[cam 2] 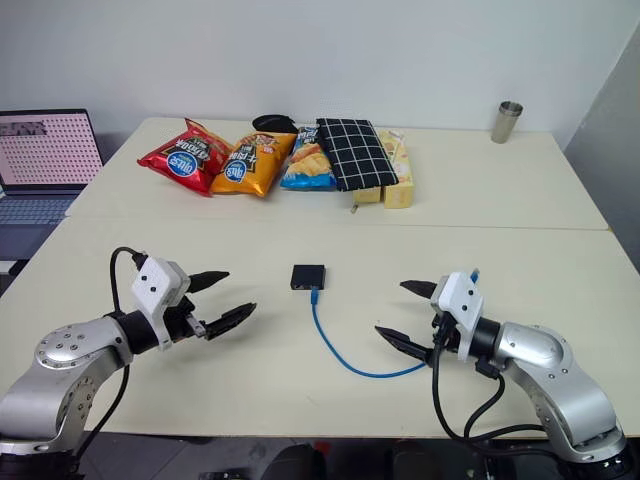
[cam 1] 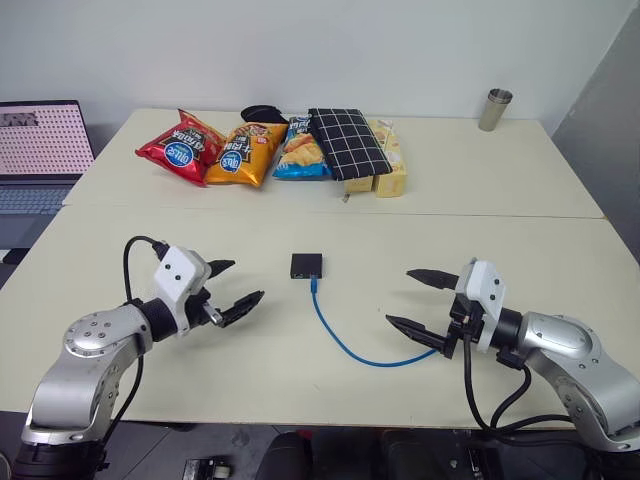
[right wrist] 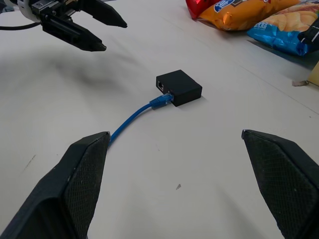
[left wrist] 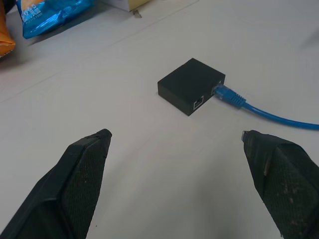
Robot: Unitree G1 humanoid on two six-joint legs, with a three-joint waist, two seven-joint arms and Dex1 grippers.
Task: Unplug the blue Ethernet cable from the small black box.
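Observation:
The small black box (cam 1: 306, 265) lies on the cream table (cam 1: 250, 390) midway between my arms. The blue Ethernet cable (cam 1: 340, 340) is plugged into the box's near side by its clear-blue plug (left wrist: 228, 94) and curves forward and right, ending by my right gripper. My left gripper (cam 1: 232, 286) hovers to the left of the box, open and empty, pointing toward it. My right gripper (cam 1: 420, 300) hovers to the right of the box, open and empty, its lower finger over the cable's middle stretch. In the right wrist view the box (right wrist: 178, 87) and the left gripper (right wrist: 94, 27) both show.
Several snack bags (cam 1: 235, 152), a black checked pouch (cam 1: 347, 142) and a yellow pack (cam 1: 391, 160) lie in a row at the back of the table. A metal cup (cam 1: 494, 109) stands at the back right. A laptop (cam 1: 40, 145) sits at far left.

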